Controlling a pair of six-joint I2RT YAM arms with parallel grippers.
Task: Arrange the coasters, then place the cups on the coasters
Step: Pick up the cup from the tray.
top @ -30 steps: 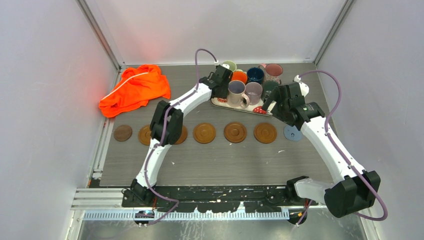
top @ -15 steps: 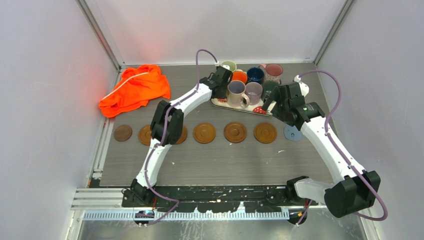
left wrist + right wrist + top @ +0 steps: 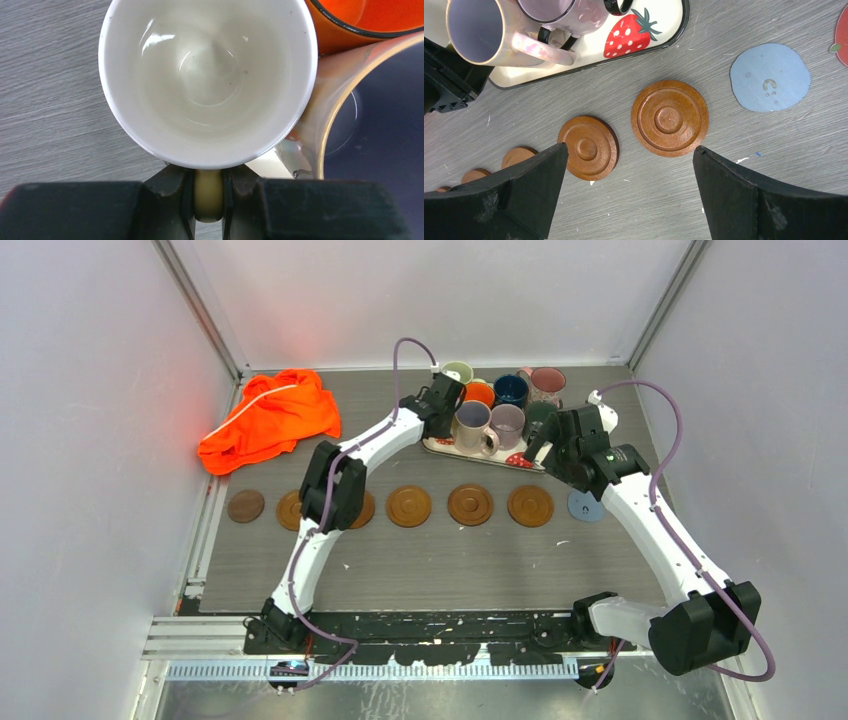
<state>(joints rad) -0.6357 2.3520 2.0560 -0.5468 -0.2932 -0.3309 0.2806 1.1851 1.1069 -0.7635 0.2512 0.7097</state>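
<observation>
My left gripper is shut on the handle of a white-lined cup at the left edge of the strawberry tray. From above, this gripper sits over that cup. Orange, navy, pink, cream and lilac cups crowd the tray. Brown coasters lie in a row, with a dark one at the left and a light-blue one at the right. My right gripper hangs open above two brown coasters, holding nothing.
An orange cloth is bunched at the back left of the table. Grey walls close in on both sides and the back. The orange cup and the cream cup press close to the held cup's right side.
My left gripper has closed on the white-lined cup's handle. Neither arm nor any cup has visibly shifted.
</observation>
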